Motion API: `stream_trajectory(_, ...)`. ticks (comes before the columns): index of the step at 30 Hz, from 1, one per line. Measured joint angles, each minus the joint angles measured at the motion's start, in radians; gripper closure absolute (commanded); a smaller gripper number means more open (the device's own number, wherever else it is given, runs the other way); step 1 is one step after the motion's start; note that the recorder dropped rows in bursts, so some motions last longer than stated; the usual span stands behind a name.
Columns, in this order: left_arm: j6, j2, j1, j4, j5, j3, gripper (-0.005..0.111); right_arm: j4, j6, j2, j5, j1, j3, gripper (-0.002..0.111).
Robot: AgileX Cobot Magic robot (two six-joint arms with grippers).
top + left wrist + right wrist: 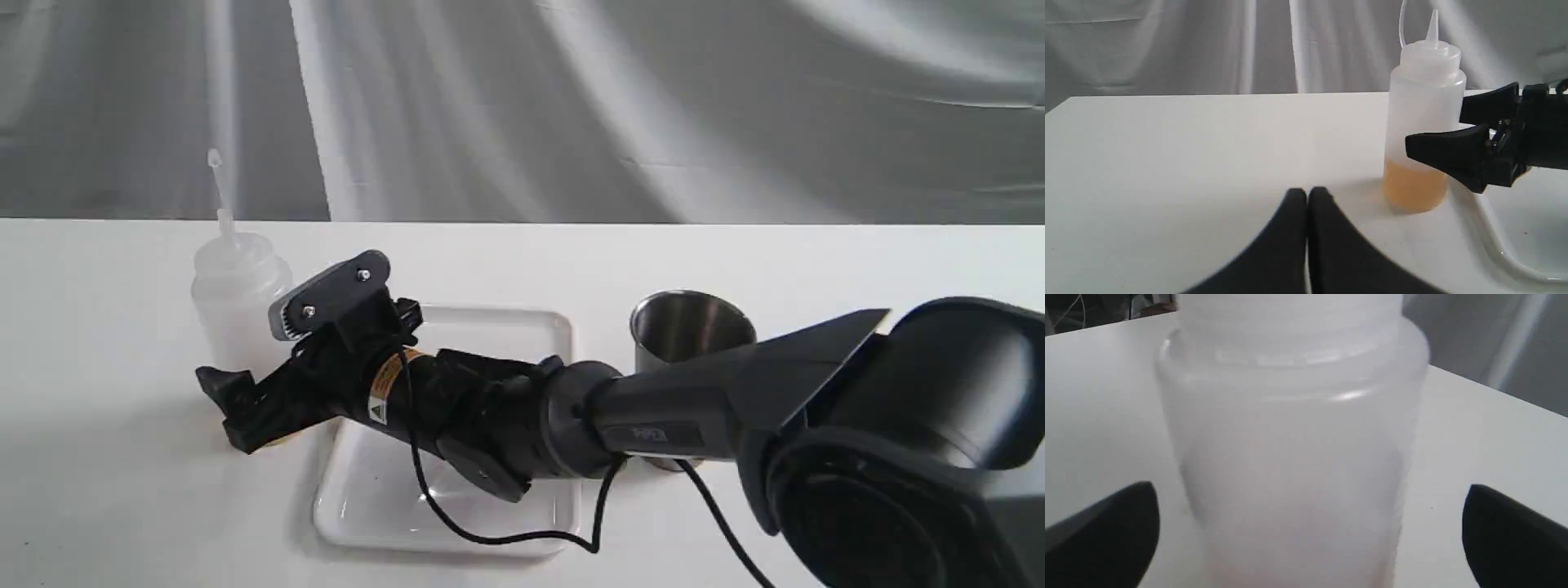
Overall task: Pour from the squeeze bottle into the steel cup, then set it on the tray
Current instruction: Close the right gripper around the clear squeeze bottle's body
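Note:
The squeeze bottle (pixel 237 298) stands upright on the white table just left of the tray (pixel 498 331). A little amber liquid shows at the squeeze bottle's (pixel 1423 122) base in the left wrist view. My right gripper (pixel 237 396) reaches across the tray and is open, one finger on each side of the bottle's lower body. The right wrist view shows the bottle (pixel 1294 457) centred between the right gripper's (pixel 1310 490) fingers, with a gap on both sides. The steel cup (pixel 690 327) stands upright right of the tray, partly behind my right arm. My left gripper (pixel 1306 195) is shut and empty, held well above the table short of the bottle.
The right arm (pixel 653 425) and its black cable (pixel 506 535) lie over the tray. A corner of the tray (pixel 1498 249) shows next to the bottle. A grey curtain (pixel 522 106) hangs behind the table's far edge.

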Motion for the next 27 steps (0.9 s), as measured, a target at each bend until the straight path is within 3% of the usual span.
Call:
stream_trajectory(15,0.0,0.0,0.0,0.0,0.0,0.0,0.107,0.002,0.027,0.083,0.006,-0.007,-0.167,0.003)
stream_trajectory(27,0.0,0.0,0.0,0.0,0.0,0.0,0.107,0.002,0.031,0.109,0.006,-0.007,-0.181,0.003)
